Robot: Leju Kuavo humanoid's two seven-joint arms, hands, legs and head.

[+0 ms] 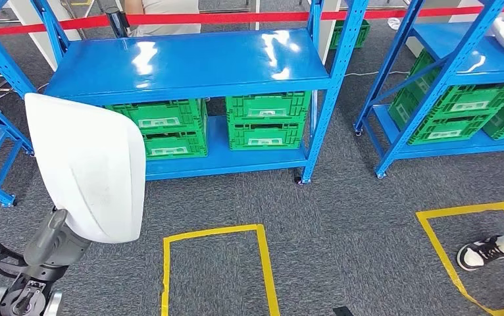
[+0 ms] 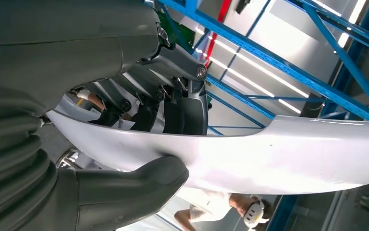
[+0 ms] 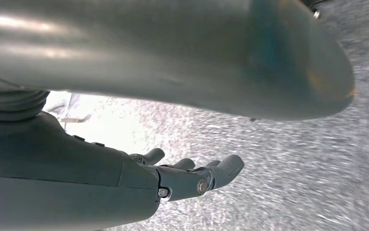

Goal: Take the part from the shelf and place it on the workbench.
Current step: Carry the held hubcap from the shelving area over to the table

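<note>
A blue metal shelf [image 1: 190, 62] stands on grey carpet [image 1: 341, 224]; its glossy top board is bare and reflects the ceiling lights. On its lower board sit green crates [image 1: 266, 122], stacked in two piles side by side. A second blue shelf [image 1: 463, 49] to the right carries more green crates [image 1: 463, 108] on its lower level. Yellow tape rectangles [image 1: 216, 263] mark the carpet in front.

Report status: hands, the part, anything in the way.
Left hand grips the white part, off the shelf. Right hand holds nothing, fingers loosely extended over carpet. Person's shoe on the floor to the right.
</note>
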